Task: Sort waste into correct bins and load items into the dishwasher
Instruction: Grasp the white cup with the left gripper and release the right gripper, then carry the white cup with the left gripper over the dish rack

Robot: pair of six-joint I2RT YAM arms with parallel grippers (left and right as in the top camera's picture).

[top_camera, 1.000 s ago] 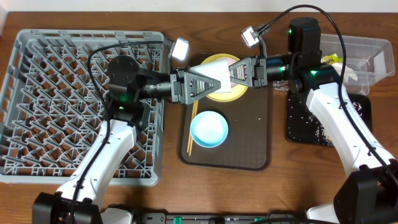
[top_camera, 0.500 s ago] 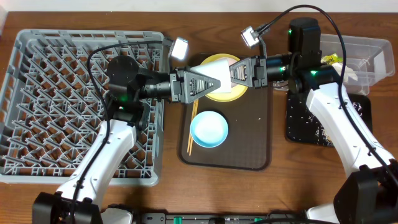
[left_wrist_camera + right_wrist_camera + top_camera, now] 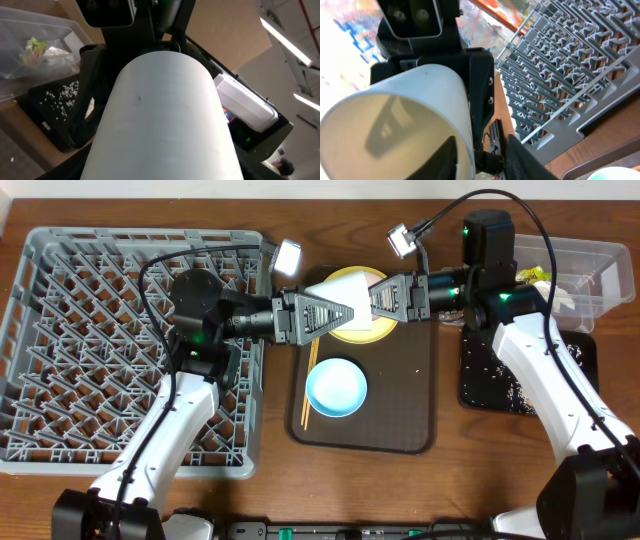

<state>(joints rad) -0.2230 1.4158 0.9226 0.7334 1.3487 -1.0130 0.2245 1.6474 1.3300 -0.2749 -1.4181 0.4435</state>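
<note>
White cup (image 3: 352, 285) is in the air between the two arms, directly above the yellow plate (image 3: 345, 333), with its open mouth facing the right arm and its base toward the left arm. In the right wrist view, the right end effector (image 3: 376, 300) has one finger inside the mouth and one outside. I judge it opening, releasing the cup wall at the rim. In the left wrist view, the cup body fills the span of the left end effector (image 3: 352, 310). I cannot tell whether those fingers are clamped or only bracketing it.

Compared with one second ago I see almost no change. Both arms hold the same pose, and only the right wrist has shifted slightly. I read this as a handover at the transfer point, with release under way.

Below, the light blue bowl (image 3: 336, 387) and chopsticks (image 3: 308, 385) lie on the brown tray (image 3: 400, 400), not yet loaded. Further left, the dish rack (image 3: 90, 330) holds nothing I can see. Further right, rice scraps (image 3: 515, 385) lie in the black tray (image 3: 478, 370), and the wrapper (image 3: 540, 277) sits in the clear tub (image 3: 600, 270) on the surface (image 3: 300, 210).
</note>
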